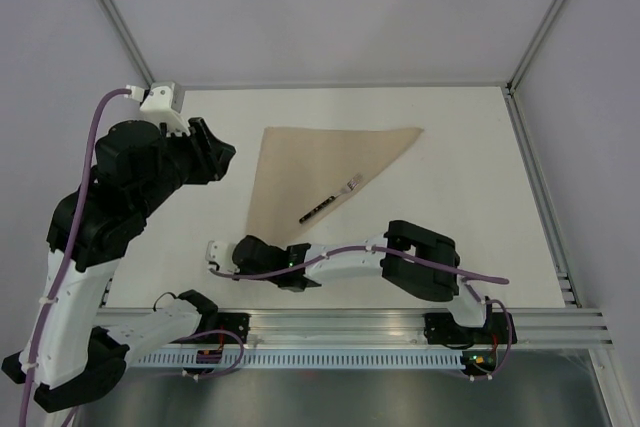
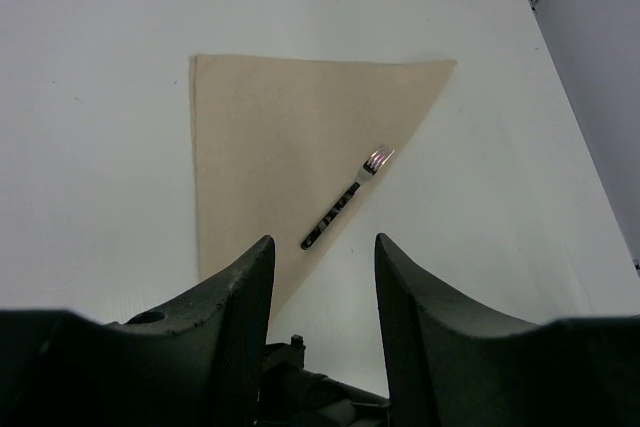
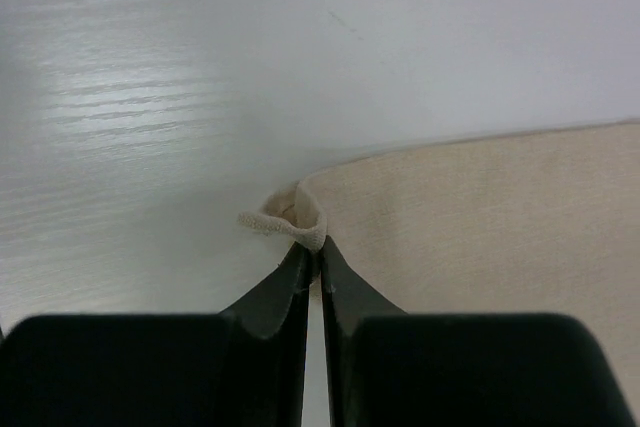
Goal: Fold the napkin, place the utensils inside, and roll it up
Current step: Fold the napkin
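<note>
A: Napkin (image 1: 310, 172) position?
B: Folded into a triangle, flat on the white table (image 1: 480, 197). Its near tip is pinched tight in the right gripper (image 3: 312, 252).
A: Fork (image 1: 330, 201)?
B: It lies along the napkin's right slanted edge, prongs far-right, handle near-left.
A: Nearby?
B: Left gripper (image 2: 320, 244) hangs left of the cloth, jaws apart, empty. The right arm and its purple cable (image 1: 440, 269) lie along the near side.

The left claw (image 2: 322, 267), spread, faces a triangular napkin (image 2: 270, 137) with a fork (image 2: 345, 202) seemingly along its edge.
</note>
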Robot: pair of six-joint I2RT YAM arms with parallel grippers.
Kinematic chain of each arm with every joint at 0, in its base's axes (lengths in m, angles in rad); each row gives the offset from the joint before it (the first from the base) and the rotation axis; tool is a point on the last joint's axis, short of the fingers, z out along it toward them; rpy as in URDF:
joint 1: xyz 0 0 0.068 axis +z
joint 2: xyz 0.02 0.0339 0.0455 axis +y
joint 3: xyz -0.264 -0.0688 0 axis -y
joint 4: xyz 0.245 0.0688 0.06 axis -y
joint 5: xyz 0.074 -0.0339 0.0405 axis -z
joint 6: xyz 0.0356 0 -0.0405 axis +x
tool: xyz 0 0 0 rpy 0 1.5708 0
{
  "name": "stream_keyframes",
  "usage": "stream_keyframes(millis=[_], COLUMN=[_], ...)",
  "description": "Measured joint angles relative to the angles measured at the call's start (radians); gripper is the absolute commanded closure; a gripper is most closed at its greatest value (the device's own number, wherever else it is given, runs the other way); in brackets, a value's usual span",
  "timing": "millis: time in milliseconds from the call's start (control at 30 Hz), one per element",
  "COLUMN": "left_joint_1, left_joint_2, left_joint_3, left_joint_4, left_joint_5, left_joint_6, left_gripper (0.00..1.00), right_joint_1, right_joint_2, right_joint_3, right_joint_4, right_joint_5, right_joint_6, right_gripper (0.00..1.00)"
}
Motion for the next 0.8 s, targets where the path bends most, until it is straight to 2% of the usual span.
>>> stream_keyframes(millis=[467, 800], left_joint_1=[0.000, 0.000], left_joint_2=[0.076, 0.153], left_joint_3=[0.011, 0.011], left_joint_4=[0.003, 0.052], left_joint_5=[0.034, 0.106], left_joint_6=[0.001, 0.012], left_gripper=[0.50, 0.50], right_joint_1=[-0.183, -0.422], right_joint_2=[-0.126, -0.247], right_joint_3=[0.045, -0.033], right_joint_4=[-0.105, -0.136], right_joint_5=[-0.045, -0.059], right_joint_6=[0.103, 0.144], right_gripper=[0.90, 0.94])
